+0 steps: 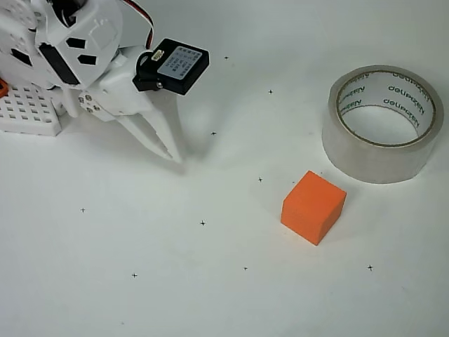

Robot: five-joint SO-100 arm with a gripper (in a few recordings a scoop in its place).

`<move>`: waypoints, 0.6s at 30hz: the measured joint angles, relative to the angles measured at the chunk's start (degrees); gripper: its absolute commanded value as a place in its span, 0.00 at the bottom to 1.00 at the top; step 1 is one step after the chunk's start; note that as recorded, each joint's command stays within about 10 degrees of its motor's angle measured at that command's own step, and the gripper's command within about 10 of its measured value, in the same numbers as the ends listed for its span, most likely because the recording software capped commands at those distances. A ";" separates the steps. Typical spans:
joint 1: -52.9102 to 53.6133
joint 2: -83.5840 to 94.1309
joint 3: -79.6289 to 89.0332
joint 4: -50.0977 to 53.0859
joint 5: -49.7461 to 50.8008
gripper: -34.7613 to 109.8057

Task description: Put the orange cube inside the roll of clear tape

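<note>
Lying on the tabletop (pixel 210 295) well right of and below the jaws (pixel 172 151) in the overhead view, the cube (pixel 313 207) is seen just beside the tape (pixel 375 158) — the jaws are drawn together, empty

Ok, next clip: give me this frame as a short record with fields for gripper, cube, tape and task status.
gripper: white gripper at upper left in the overhead view, fingers together, holding nothing
cube: orange cube on the white table, apart from the gripper
tape: roll of clear tape lying flat at upper right, core empty
cube vs tape: close beside it, outside the ring
task status: cube not yet picked up
</note>
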 measured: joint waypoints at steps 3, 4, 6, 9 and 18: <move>0.18 -0.18 0.00 -1.23 0.70 0.24; 0.18 -0.18 0.00 -1.58 0.97 0.24; 0.18 -0.18 0.00 -2.55 1.23 0.24; 0.18 -0.18 0.00 -3.78 2.02 0.24; 0.18 -0.18 0.00 -4.13 2.29 0.24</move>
